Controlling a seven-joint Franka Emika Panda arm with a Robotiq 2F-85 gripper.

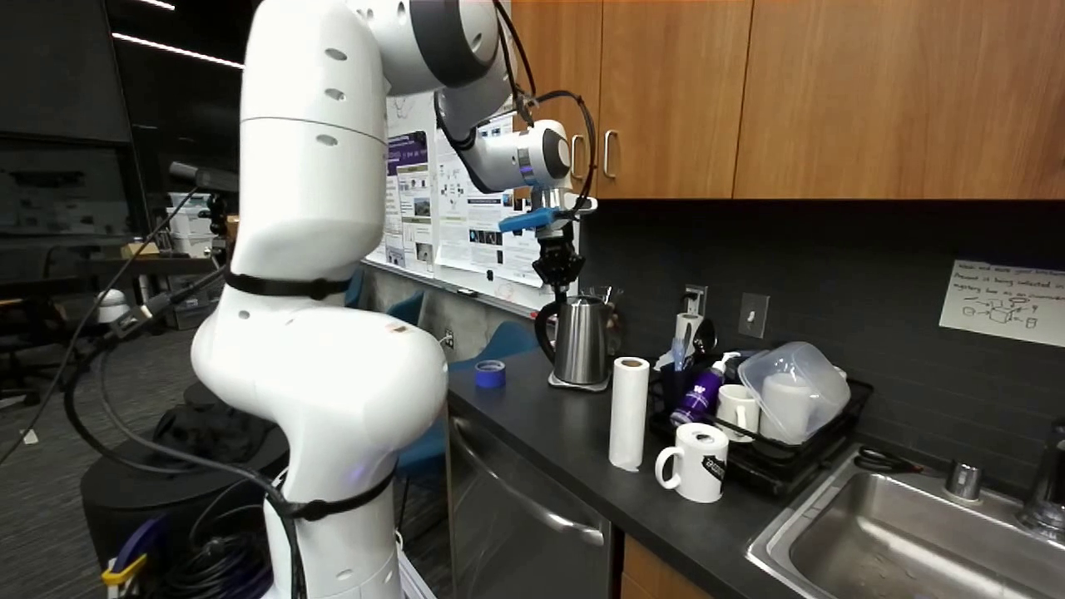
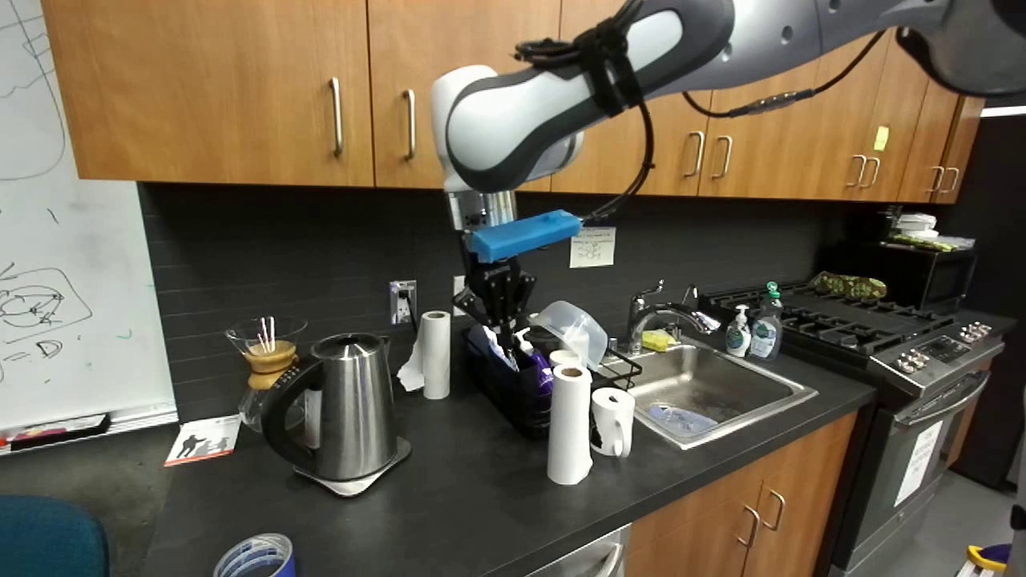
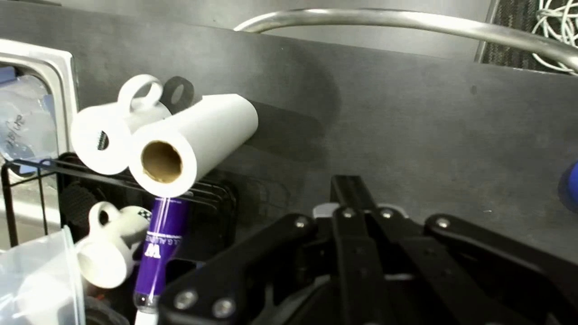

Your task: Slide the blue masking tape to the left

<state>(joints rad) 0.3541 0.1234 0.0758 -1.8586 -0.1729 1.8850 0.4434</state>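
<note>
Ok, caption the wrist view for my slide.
Shut gripper over the counter, paper roll at left, a sliver of tape at the right edge.

This is a kitchen, with sink [image 1: 903, 520], stove [image 2: 930, 361], cupboards [image 2: 216, 88], dish rack [image 1: 774, 474] and kettle [image 2: 361, 409]; a whiteboard [image 2: 84, 264] and posters [image 1: 413, 200] suggest an office or lab, though which I cannot tell.

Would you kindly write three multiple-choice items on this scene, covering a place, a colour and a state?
1. The low blue ring of masking tape sits: A on the stove; B on the dark countertop; C in the sink.
2. The plastic pump bottle in the black wire rack is: A purple; B green; C orange.
3. The black two-finger gripper is: A spread wide; B gripping the tape; C shut.

1 B: both exterior views show it; 2 A: plain in the wrist view; 3 C: its fingers meet there.
</note>
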